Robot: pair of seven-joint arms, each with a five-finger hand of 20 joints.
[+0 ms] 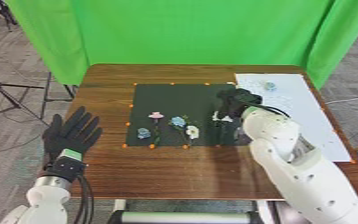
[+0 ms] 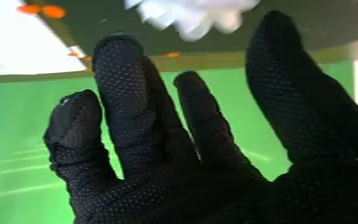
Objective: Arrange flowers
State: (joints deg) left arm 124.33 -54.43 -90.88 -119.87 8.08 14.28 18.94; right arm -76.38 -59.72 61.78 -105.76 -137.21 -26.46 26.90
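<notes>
While the left hand is spread, the right hand, fingers apart, hangs near a white flower.

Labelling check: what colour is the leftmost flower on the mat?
Leftmost flower: blue, best in the head view.

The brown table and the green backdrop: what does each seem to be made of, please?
The table looks like wood or a wood-look laminate with a low sheen, judging by its streaky brown grain. The backdrop seems to be matte cloth, since it hangs in soft folds; the exact fibre I can't tell.
</notes>
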